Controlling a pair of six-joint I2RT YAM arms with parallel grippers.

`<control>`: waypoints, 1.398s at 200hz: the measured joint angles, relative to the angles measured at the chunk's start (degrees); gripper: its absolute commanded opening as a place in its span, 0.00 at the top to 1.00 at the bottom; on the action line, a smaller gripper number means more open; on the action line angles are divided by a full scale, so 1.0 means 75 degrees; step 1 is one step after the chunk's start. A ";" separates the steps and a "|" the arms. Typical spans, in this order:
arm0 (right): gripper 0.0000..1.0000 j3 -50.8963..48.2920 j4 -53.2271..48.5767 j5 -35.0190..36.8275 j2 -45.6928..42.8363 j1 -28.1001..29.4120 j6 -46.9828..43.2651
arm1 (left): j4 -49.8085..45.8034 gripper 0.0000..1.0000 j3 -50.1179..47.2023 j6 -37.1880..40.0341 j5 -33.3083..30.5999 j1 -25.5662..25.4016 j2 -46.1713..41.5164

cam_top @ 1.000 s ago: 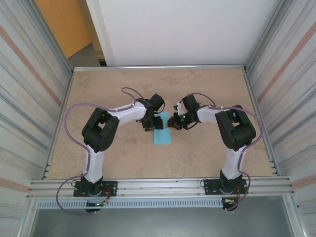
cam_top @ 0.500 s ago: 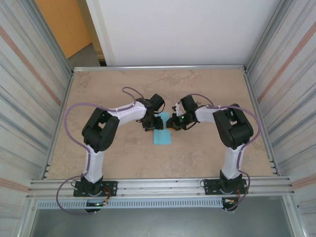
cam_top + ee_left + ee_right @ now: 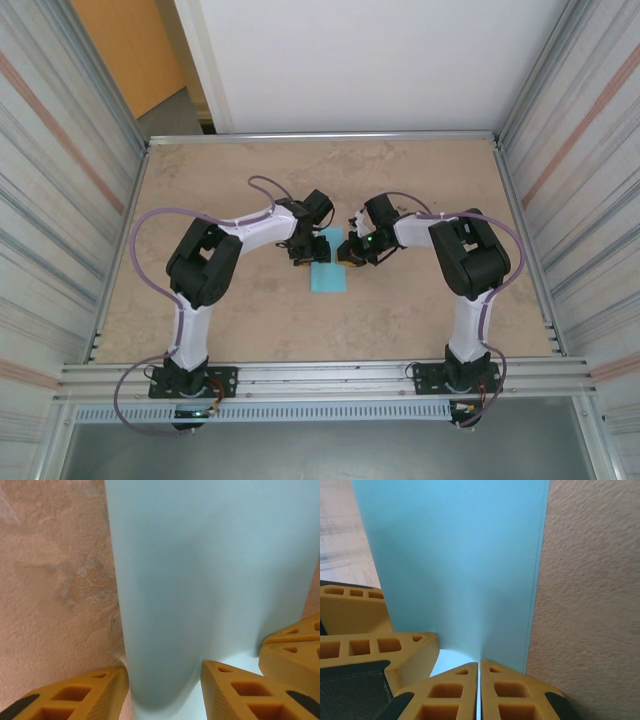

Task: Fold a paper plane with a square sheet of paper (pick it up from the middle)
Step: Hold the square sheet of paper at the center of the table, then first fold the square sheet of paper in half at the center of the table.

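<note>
Counted on the beige table (image 3: 230, 310): one light-blue sheet of paper (image 3: 328, 278), two arms, two grippers. Lying at mid-table as a narrow rectangle (no square outline from above), long sides running near to far. Met about midway along from both sides: from the left by the left gripper (image 3: 303, 257), from the right by the right gripper (image 3: 347, 257), tips close together at the paper.

From the left wrist: left gripper (image 3: 165, 700) with jaws partway apart, its two yellow fingers (image 3: 75, 697) set apart over the flat sheet's left edge, not holding it. Paper narrowing toward that gripper, widening farther off, plain and unmarked. Just to the right, at the paper's edge, the right gripper's yellow fingers (image 3: 292, 655).

From the right wrist: right gripper (image 3: 478, 690) closed, two fingers pressed together with only a thin pale sliver of paper between them, pressing on the sheet (image 3: 455, 560) from above. Smooth blue surface stretching away, right edge straight against the table (image 3: 590, 605). To the left, two fingers (image 3: 350, 612) of the left gripper against the same sheet.
</note>
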 measured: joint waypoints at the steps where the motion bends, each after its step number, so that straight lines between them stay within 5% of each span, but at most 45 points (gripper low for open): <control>1: 0.90 0.0000 0.0000 0.0000 0.0003 0.0000 0.0000 | -0.0003 0.54 0.0000 0.0000 0.0000 0.0000 0.0000; 106: 0.93 0.0105 -0.0175 -0.0160 0.0166 -0.0067 0.0000 | 0.0536 0.54 -0.0950 0.0000 -0.0493 -0.0073 -0.1574; 145: 0.93 0.0105 -0.0181 -0.0154 0.0169 -0.0067 -0.0058 | 0.1472 0.66 -0.1381 0.0070 0.0221 0.0128 -0.2821; 219: 0.94 0.0105 -0.0207 -0.0143 0.0166 -0.0067 -0.0178 | 0.2591 0.88 -0.1440 -0.0207 0.1818 0.0216 -0.1224; 279: 0.95 0.0105 -0.0210 -0.0143 0.0175 -0.0067 -0.0178 | 0.2614 0.90 -0.1411 -0.0291 0.2127 0.0219 -0.0848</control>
